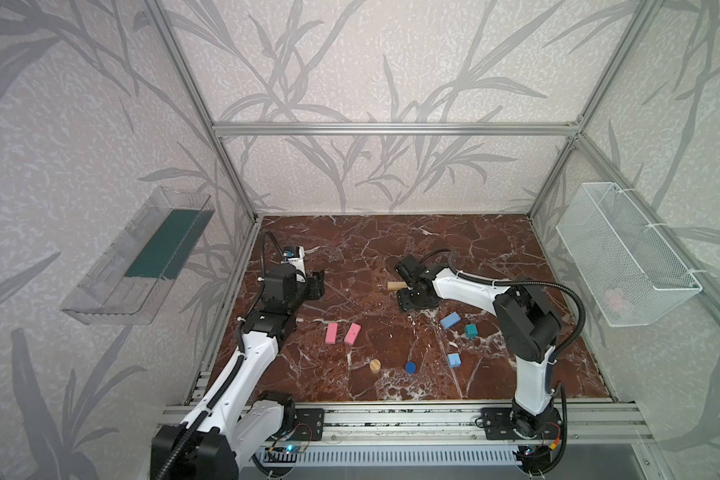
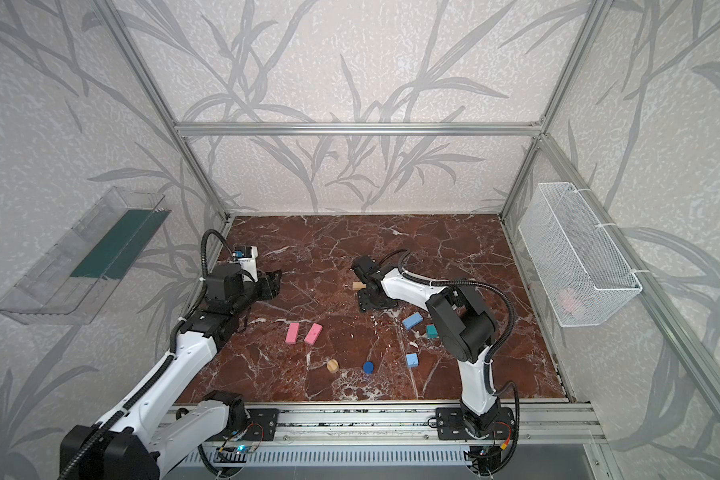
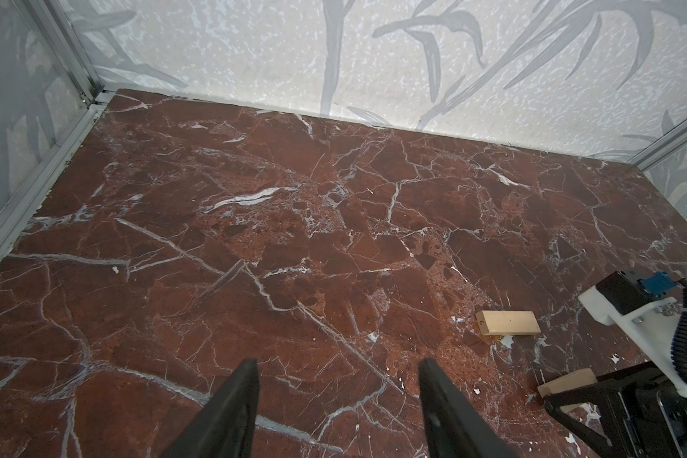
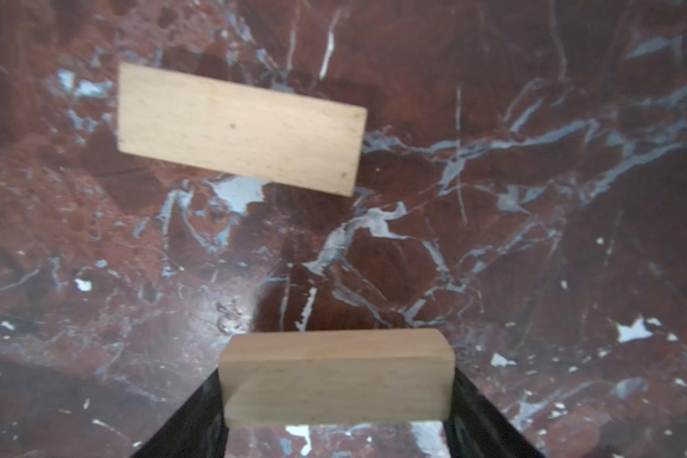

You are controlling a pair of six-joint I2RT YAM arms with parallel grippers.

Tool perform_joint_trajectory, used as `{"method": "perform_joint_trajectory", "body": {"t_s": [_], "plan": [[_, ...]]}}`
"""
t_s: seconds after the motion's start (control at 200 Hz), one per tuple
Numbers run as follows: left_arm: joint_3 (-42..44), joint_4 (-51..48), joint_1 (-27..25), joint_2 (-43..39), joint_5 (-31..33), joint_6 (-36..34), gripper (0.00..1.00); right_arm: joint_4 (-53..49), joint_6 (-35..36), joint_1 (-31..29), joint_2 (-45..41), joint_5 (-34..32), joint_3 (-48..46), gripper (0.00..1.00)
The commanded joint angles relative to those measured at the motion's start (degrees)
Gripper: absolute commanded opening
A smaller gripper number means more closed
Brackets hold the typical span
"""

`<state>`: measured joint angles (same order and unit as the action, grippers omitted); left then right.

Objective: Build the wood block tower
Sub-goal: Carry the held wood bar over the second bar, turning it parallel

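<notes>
My right gripper (image 4: 336,374) is shut on a tan bar (image 4: 336,380), one finger on each short end, just above the marble. The other tan bar (image 4: 239,127) lies flat close by, also the tan bar (image 3: 508,323) in the left wrist view. In both top views my right gripper (image 1: 412,291) points down mid-table. My left gripper (image 3: 336,365) hovers open and empty at the left (image 1: 320,282). Loose near the front lie two pink bars (image 1: 331,333), a tan cylinder (image 1: 375,365), a dark blue cylinder (image 1: 410,366), two light blue blocks (image 1: 450,320), and a teal cube (image 1: 470,331). No tower shows.
The marble table (image 1: 454,241) is bounded by aluminium frame posts and walls. A clear plastic tray (image 1: 134,257) hangs on the left wall and a white wire basket (image 1: 624,253) on the right wall. A metal rail (image 1: 391,419) runs along the front.
</notes>
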<state>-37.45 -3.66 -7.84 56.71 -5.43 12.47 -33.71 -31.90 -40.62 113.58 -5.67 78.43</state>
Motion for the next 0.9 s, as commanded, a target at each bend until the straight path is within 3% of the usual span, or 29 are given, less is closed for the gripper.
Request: {"method": "perform_joint_trajectory", "body": {"t_s": [0.0, 0.415, 0.895], "plan": [[-2.02, -1.17, -0.17, -0.17, 0.47, -0.45, 0.63, -1.96, -3.29, -1.01, 2.18, -1.67, 2.69, 0.61], [-1.66, -1.39, -0.16, -0.41, 1.05, -1.05, 0.63, -2.17, -9.36, -2.45, 7.13, -3.92, 7.69, 0.60], [-1.57, -1.19, -0.16, 0.25, 0.99, -1.45, 0.63, -5.09, -9.54, -2.46, 10.94, -5.31, 13.61, 0.60]]}}
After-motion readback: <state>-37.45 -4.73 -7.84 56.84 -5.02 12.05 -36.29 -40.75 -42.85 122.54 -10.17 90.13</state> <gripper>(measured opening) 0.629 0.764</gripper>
